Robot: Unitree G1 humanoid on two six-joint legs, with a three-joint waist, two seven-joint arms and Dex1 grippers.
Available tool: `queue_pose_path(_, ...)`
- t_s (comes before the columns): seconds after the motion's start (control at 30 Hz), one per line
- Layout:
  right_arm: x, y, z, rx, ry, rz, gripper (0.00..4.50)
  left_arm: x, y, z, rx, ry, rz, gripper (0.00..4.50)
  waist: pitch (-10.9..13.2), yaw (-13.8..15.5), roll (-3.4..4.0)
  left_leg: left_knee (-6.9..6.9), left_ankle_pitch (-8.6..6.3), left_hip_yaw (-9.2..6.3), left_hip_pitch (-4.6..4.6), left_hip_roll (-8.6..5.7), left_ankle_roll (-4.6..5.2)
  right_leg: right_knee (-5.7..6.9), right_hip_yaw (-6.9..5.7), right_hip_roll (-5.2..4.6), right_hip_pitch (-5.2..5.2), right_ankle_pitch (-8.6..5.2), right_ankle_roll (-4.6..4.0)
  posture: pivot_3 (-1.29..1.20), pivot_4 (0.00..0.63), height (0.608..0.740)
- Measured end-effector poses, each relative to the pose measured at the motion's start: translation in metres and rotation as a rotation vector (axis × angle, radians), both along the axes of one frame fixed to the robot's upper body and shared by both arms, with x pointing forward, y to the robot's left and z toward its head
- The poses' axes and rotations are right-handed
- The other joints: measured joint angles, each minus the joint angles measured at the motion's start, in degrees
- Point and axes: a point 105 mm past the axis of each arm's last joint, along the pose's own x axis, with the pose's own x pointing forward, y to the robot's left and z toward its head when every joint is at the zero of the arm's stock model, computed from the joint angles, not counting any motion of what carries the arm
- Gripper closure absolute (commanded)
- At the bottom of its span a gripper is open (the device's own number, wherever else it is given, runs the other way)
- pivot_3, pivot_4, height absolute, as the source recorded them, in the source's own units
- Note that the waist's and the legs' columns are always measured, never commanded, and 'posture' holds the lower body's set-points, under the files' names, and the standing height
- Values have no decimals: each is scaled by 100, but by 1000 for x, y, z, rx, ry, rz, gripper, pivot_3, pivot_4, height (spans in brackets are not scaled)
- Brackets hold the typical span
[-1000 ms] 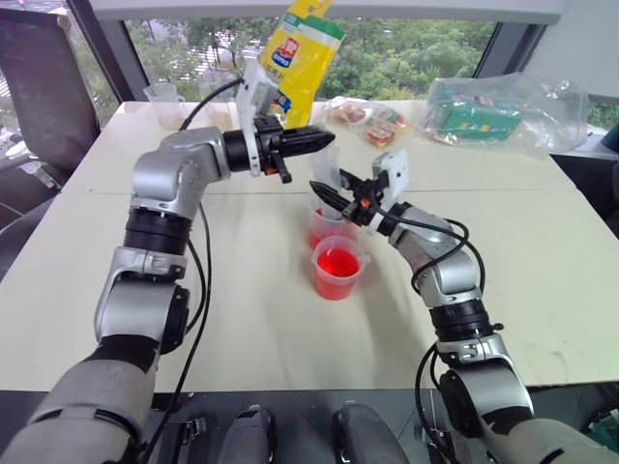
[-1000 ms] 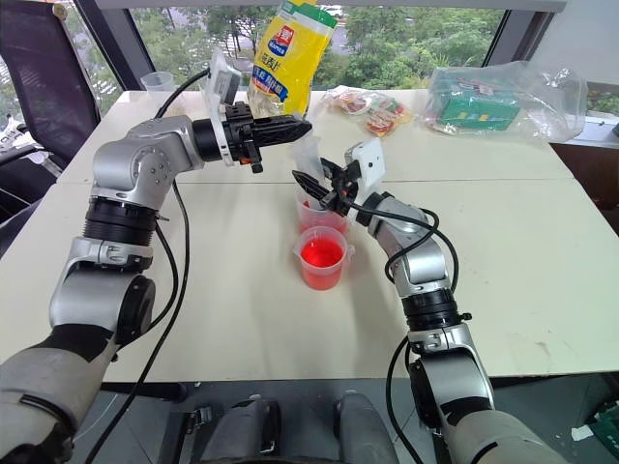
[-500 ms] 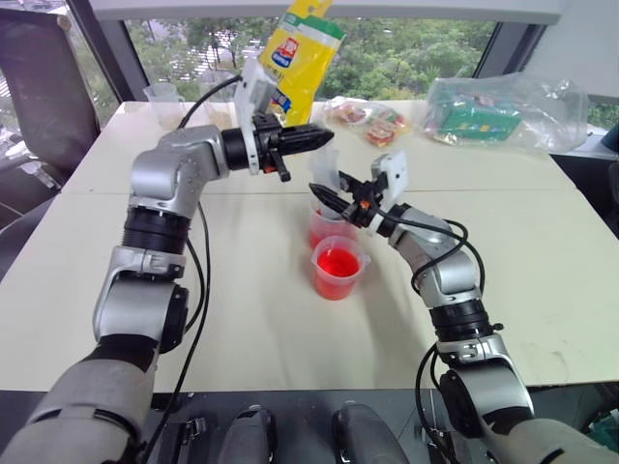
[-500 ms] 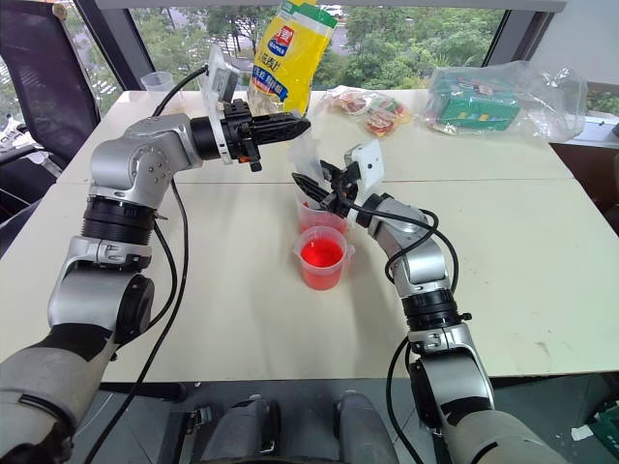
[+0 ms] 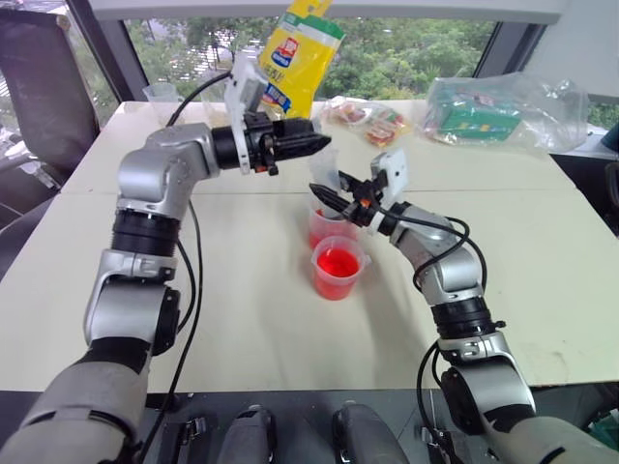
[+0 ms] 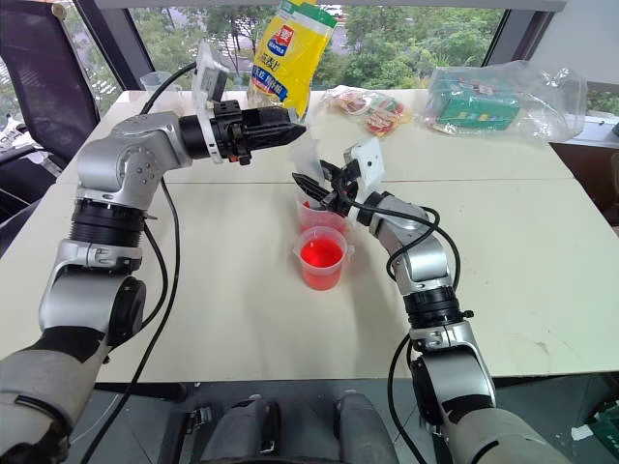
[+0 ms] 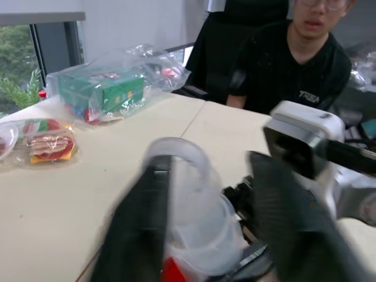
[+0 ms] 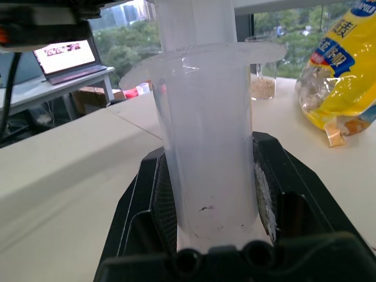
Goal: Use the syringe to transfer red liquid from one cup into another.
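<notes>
The clear syringe stands upright with its lower end in the rear cup, which holds red liquid. My right gripper is shut on the syringe barrel just above that cup. In front of it stands the second cup, filled with bright red liquid. My left gripper reaches in level from the left at the syringe's top. Its fingers stand open on either side of the plunger head.
A yellow bag, snack packets and a clear bag with a green box lie at the table's far side. Clear cups with beige contents stand at the far left. A person sits beyond the table.
My left gripper's fingers have gone from shut to open at the syringe's top. The right gripper, syringe and cups have stayed put.
</notes>
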Motion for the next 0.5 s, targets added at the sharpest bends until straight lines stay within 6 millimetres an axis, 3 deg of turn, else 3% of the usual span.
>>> queue_pose_path(0.07, 1, 0, 0, -2, 5, -1, 3105, -3, 5, -3, 15, -2, 5, 42, 0, 5, 0, 0, 0, -1, 0, 0, 0, 0, 0, 0, 0, 0, 0, 0, 150, 740)
queue_pose_path(0.3, 4, -1, 21, 27, -27, -6, 3105, -9, 35, -18, 66, 16, 71, 42, 0, 6, 0, 1, 0, -1, -1, 0, 0, 1, 1, -2, -1, 0, 0, 0, 150, 740)
queue_pose_path(0.5, -3, -8, 55, 92, -74, 8, 3105, -14, 53, -8, 54, 3, 117, 42, 0, 21, 0, 1, 0, -3, -5, -1, 1, -2, -1, -6, -1, 0, 0, 0, 150, 740)
